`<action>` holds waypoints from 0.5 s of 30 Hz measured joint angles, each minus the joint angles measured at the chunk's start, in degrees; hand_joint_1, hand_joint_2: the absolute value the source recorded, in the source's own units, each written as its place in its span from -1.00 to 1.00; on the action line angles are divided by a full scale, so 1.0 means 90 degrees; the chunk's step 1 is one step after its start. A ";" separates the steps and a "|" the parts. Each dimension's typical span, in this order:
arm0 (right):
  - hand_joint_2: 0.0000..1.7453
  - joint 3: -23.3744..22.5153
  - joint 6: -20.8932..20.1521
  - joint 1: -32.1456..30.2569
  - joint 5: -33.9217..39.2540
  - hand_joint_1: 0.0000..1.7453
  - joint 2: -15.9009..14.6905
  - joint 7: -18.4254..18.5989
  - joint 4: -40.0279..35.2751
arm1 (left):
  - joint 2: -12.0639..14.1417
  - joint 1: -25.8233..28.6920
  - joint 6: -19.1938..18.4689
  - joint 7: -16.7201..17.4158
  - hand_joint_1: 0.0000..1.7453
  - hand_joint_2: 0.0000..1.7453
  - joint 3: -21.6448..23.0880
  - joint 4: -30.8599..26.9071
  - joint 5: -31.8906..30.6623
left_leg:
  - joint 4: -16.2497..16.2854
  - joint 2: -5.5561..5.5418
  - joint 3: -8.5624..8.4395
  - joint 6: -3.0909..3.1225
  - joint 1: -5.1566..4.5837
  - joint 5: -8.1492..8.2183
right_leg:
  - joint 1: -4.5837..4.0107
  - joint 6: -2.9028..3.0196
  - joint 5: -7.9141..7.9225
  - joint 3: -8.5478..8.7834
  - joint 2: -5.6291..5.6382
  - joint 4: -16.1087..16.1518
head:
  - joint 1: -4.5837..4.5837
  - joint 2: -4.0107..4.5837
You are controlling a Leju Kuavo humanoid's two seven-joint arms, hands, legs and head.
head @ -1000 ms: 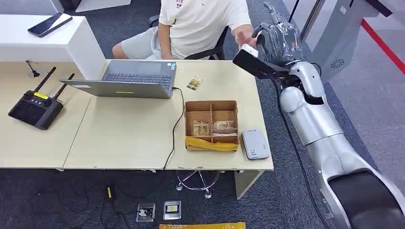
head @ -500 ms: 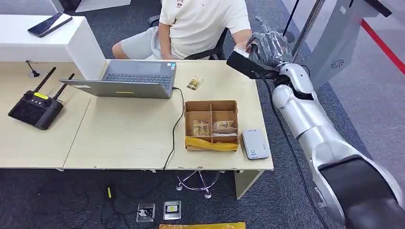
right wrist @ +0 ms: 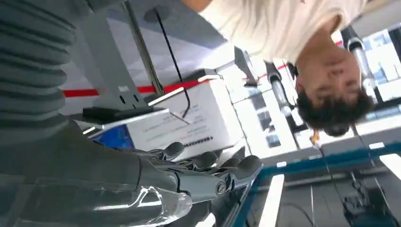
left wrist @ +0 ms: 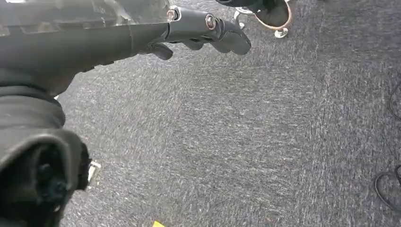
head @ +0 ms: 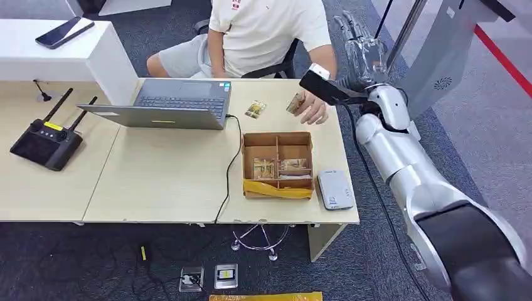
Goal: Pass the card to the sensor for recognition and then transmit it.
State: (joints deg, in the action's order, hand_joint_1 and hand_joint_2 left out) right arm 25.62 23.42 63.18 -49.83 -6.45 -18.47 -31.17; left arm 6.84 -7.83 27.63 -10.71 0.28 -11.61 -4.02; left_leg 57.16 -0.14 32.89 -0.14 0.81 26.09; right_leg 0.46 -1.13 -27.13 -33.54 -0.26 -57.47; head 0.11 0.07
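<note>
Right hand (head: 362, 53) stood raised, fingers spread, holding nothing; a person's hand (head: 312, 108) held the flat card (head: 294, 103) tilted over the table (head: 169, 175).

Head view looked from high, forward and down, over surface (head: 169, 175) to person (head: 263, 31) seated at far edge. Left wrist view sat close behind left hand (left wrist: 142, 28), faced carpet (left wrist: 265, 142). Right wrist view, upside down, sat behind right hand (right wrist: 189, 175), shared person with head view.
</note>
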 joint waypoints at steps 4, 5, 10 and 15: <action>1.00 -0.0185 0.1176 -0.0274 0.0296 -1.00 -0.0355 -0.0170 -0.0476 | 0.0007 0.0024 0.0180 -0.0002 -1.00 -1.00 -0.0005 0.0000 0.0180 | 0.0003 -0.0003 -0.0007 0.0000 -0.0002 0.0000 | 0.0002 0.0000 0.0000 0.0001 -0.0005 0.0003 | 0.0000 0.0000; 1.00 -0.0258 0.1340 -0.0370 0.0360 -1.00 -0.0462 -0.0180 -0.0625 | 0.0019 0.0030 0.0216 -0.0002 -1.00 -1.00 -0.0007 0.0002 0.0221 | 0.0006 0.0000 -0.0010 0.0000 -0.0002 0.0001 | 0.0002 0.0000 0.0000 0.0002 -0.0001 0.0005 | 0.0005 0.0000; 1.00 -0.1091 0.1425 -0.0950 0.0495 -1.00 -0.1149 -0.0634 -0.1190 | 0.0068 0.0056 0.0408 0.0090 -1.00 -1.00 -0.0022 0.0002 0.0510 | 0.0008 0.0000 -0.0010 0.0002 -0.0004 0.0009 | 0.0005 -0.0001 0.0000 0.0006 -0.0003 0.0007 | 0.0002 0.0000; 1.00 -0.2257 0.1425 -0.1518 0.1009 -1.00 -0.1820 -0.1073 -0.1170 | 0.0109 0.0069 0.0481 0.0236 -1.00 -1.00 -0.0063 0.0002 0.0712 | 0.0011 -0.0016 -0.0014 0.0010 -0.0002 0.0015 | 0.0002 -0.0009 -0.0008 0.0012 -0.0020 0.0013 | 0.0002 0.0000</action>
State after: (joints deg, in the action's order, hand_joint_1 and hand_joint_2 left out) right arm 5.30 36.24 49.52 -40.75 -22.83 -28.13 -41.70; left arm 7.82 -7.21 31.96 -8.59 -0.28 -11.58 2.38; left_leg 57.26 -0.28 32.76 -0.05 0.79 26.23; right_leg 0.48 -1.21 -27.20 -33.43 -0.44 -57.35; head 0.13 0.07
